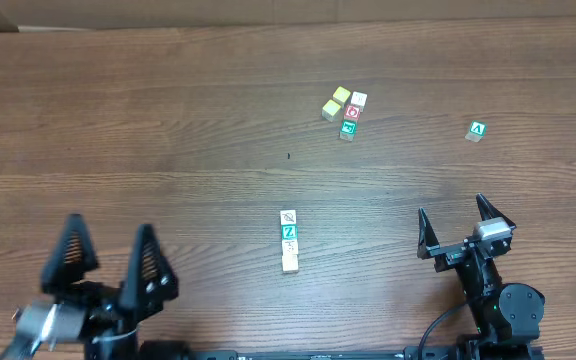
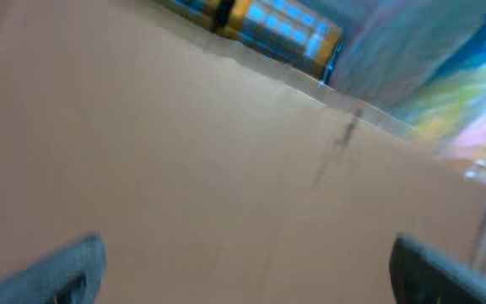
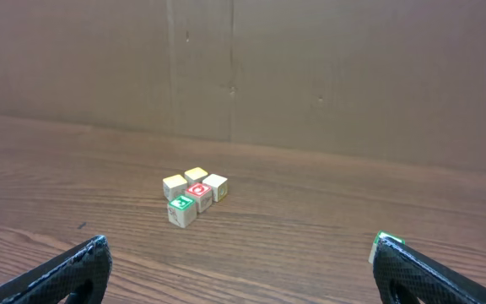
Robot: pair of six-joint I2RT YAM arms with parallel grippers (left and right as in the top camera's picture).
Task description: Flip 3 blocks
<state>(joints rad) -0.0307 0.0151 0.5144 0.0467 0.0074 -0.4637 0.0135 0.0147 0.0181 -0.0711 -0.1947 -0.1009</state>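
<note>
Soft, even light falls from above on the wooden table (image 1: pixel 168 120) in the overhead view. The grain is crisp and free of glare, and the row of blocks (image 1: pixel 289 240) casts only faint, short shadows. The left wrist view is badly smeared: a pale tan surface, a streaky yellow-and-blue shape (image 2: pixel 256 25) at the top, rainbow colour bands at upper right, and the left gripper (image 2: pixel 245 257) shown as dark, unfocused fingers (image 2: pixel 57 274). The right wrist view is slightly dimmer and sharp mid-frame on a cluster of cubes (image 3: pixel 194 196), with the right gripper (image 3: pixel 239 257) soft-edged at the bottom corners.
</note>
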